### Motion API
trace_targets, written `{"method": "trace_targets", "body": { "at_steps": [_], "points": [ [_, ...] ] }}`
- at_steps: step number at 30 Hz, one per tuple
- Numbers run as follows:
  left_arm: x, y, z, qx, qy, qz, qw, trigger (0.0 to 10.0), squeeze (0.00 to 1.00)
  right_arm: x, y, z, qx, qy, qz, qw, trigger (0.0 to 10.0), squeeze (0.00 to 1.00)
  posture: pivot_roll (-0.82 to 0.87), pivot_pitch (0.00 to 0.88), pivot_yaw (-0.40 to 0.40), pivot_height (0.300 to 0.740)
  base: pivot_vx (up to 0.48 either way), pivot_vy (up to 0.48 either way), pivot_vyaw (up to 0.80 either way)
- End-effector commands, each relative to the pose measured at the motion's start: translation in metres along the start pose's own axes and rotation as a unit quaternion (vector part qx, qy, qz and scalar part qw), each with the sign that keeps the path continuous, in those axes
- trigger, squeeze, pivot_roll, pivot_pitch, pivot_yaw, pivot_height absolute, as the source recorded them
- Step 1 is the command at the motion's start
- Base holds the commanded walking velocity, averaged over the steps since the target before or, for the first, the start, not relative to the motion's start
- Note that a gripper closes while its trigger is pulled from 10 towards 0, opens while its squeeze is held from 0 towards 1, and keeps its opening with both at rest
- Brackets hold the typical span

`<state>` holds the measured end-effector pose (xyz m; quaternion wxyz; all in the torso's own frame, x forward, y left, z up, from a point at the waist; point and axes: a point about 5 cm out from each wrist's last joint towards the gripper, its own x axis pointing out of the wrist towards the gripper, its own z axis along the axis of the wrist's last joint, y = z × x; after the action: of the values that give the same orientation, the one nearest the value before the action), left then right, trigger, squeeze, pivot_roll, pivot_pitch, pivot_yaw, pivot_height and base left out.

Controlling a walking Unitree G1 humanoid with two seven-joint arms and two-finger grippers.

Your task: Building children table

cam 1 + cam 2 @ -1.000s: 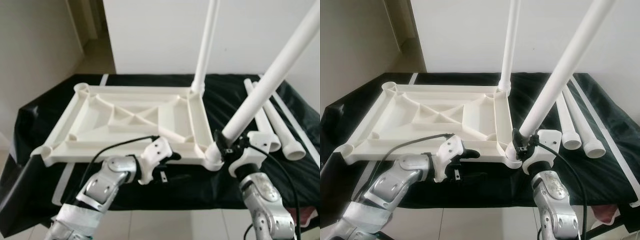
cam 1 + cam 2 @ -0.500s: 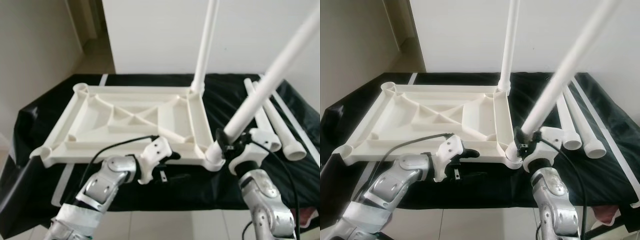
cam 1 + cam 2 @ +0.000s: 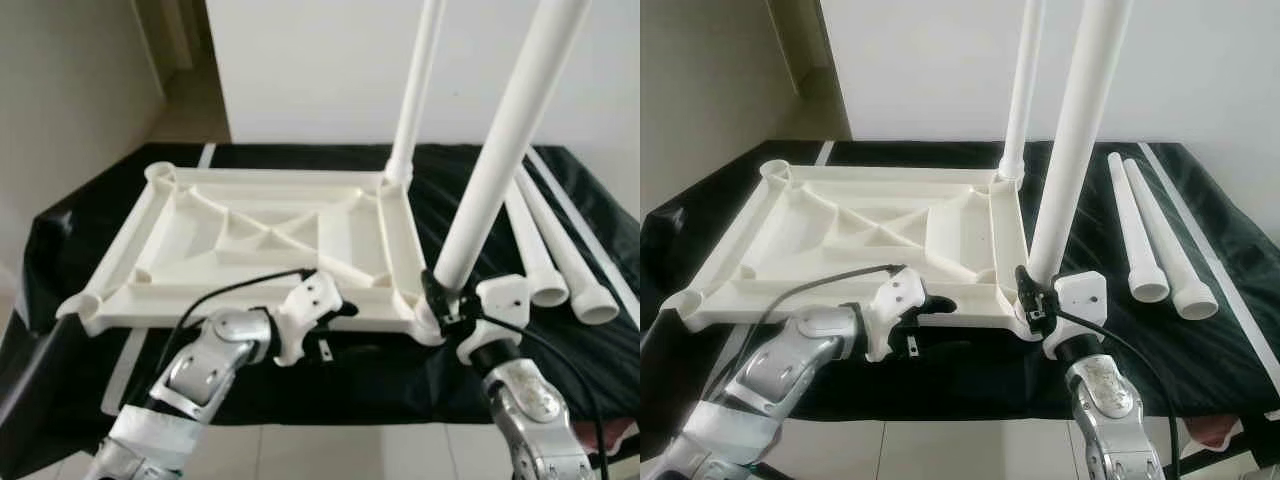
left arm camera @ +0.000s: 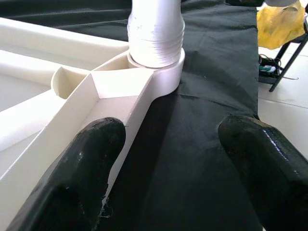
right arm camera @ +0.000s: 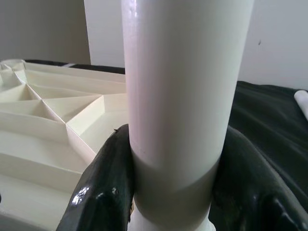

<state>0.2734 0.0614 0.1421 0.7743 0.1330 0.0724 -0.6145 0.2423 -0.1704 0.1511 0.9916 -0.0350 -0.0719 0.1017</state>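
Note:
A white plastic tabletop [image 3: 250,235] lies upside down on a table draped in black cloth [image 3: 380,370]. One white leg [image 3: 415,90] stands upright in its far right corner socket. A second white leg [image 3: 500,150] stands almost upright in the near right corner socket [image 4: 161,72]. My right gripper [image 3: 447,300] is shut on this leg just above the socket, and both black fingers hug the leg [image 5: 183,82] in the right wrist view. My left gripper [image 3: 335,315] is open at the tabletop's near rim. One finger [image 4: 91,159] touches the rim; the other rests apart over the cloth.
Two loose white legs [image 3: 1135,235] [image 3: 1170,250] lie side by side on the cloth at the right. A white wall [image 3: 320,70] rises behind the table. Tiled floor [image 3: 330,455] runs below its near edge. A yellow bag [image 4: 284,24] sits beyond the table's right end.
The leg in my right gripper leaned far to the right a second ago and has swung to nearly upright in the near right socket. My left gripper has stayed at the rim.

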Motion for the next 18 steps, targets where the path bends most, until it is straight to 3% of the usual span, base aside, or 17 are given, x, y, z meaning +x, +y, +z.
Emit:
{"method": "trace_targets", "body": {
  "at_steps": [1,2,3,6,7,16,18],
  "points": [
    [0.000,-0.001,0.000,0.003,0.006,-0.004,1.000,10.0,0.00,-0.003,-0.005,-0.022,0.015,0.058,0.008,0.998,10.0,0.00,-0.02,0.000,0.017,0.740,0.000,0.000,0.00],
    [0.000,-0.001,0.000,0.003,0.006,-0.004,1.000,10.0,0.00,-0.003,-0.005,-0.022,0.015,0.058,0.008,0.998,10.0,0.00,-0.02,0.000,0.017,0.740,0.000,0.000,0.00],
    [0.000,-0.001,0.001,0.002,0.006,-0.005,1.000,10.0,0.00,0.000,-0.009,-0.020,0.013,0.052,0.053,0.997,10.0,0.00,-0.02,0.000,0.018,0.740,0.000,0.000,0.00],
    [0.000,-0.001,0.001,0.002,0.006,-0.005,1.000,10.0,0.00,0.001,-0.012,-0.020,0.014,0.053,0.073,0.996,10.0,0.00,-0.02,0.000,0.020,0.740,0.000,0.000,0.00],
    [0.000,-0.001,0.001,0.002,0.006,-0.005,1.000,10.0,0.00,0.005,-0.018,-0.019,0.023,0.063,0.117,0.991,10.0,0.00,-0.02,0.000,0.027,0.740,0.000,0.000,0.00],
    [0.000,0.001,0.002,0.007,0.007,-0.006,1.000,10.0,0.00,0.009,-0.030,-0.012,0.016,0.069,0.200,0.977,10.0,0.00,-0.01,0.000,0.023,0.740,0.000,0.000,0.00],
    [-0.001,0.001,0.002,0.006,0.007,-0.003,1.000,10.0,0.00,0.010,-0.039,-0.015,0.040,0.083,0.215,0.972,10.0,0.00,-0.01,0.000,0.026,0.740,0.000,0.000,0.00]
  ]
}}
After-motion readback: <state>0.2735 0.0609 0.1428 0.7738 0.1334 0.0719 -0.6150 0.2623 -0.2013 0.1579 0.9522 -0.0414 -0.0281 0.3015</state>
